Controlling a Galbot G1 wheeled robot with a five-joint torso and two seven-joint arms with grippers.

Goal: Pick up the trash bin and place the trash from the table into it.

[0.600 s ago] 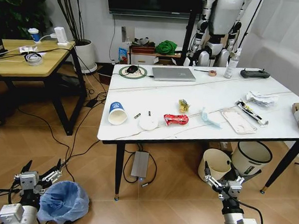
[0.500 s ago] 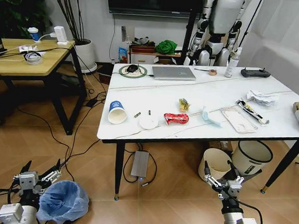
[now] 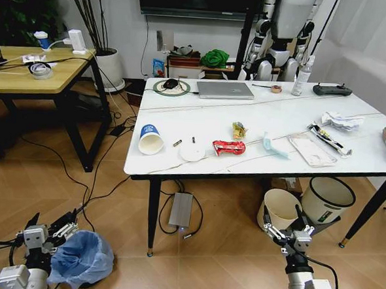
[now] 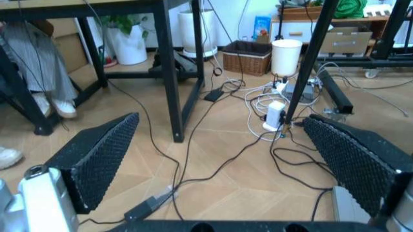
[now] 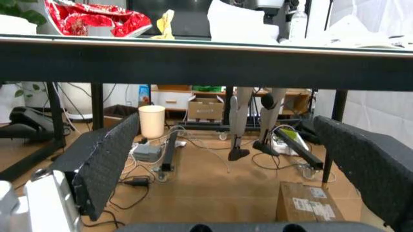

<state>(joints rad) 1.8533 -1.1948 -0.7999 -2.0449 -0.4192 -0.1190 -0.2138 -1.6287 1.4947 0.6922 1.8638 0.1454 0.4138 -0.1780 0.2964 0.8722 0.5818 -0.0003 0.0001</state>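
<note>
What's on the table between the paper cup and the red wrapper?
In the head view, between the paper cup and the red wrapper lies the white lid, plus two tiny bits of litter.

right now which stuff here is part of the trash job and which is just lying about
For the job:
- round bin lined with crinkled light-blue plastic bag, on the floor
- blue-banded white paper cup
- flat white lid
- red wrapper
- yellow wrapper
- pale-blue mask
- crumpled white paper

Just lying about:
- grey laptop
- plain cream bin
- white bin with black rim
</note>
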